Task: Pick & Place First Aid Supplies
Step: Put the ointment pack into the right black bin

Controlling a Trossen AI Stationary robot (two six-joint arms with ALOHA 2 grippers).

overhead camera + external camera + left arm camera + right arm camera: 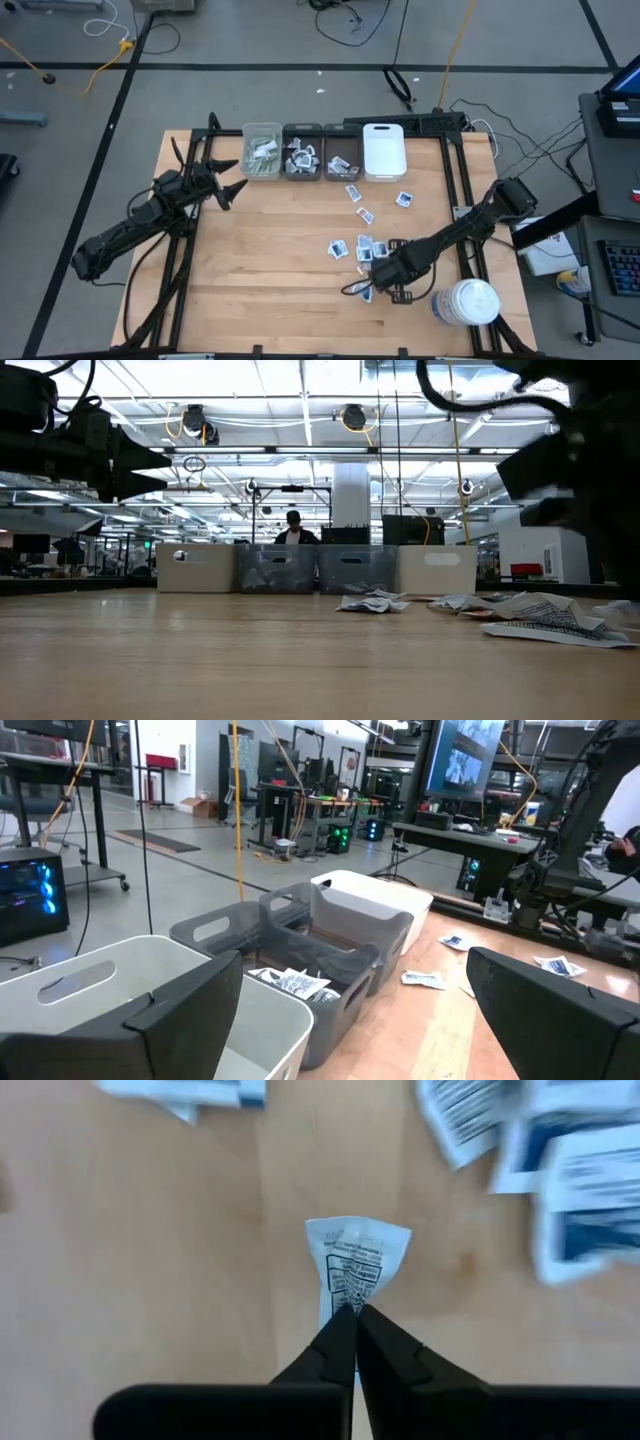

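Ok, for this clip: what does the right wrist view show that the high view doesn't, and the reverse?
Only the right wrist view: the right gripper shut on a white sachet, pinching its edge, with dark print legible on it.

Only the high view: the left gripper open, waiting near the row of bins; the white empty bin; the white jar by the right arm; the wider spread of sachets.

Both: the wooden table and loose sachets lying around the right gripper.

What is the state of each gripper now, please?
Left gripper: open, holding nothing, raised beside the bins.
Right gripper: closed on a white sachet on the table.
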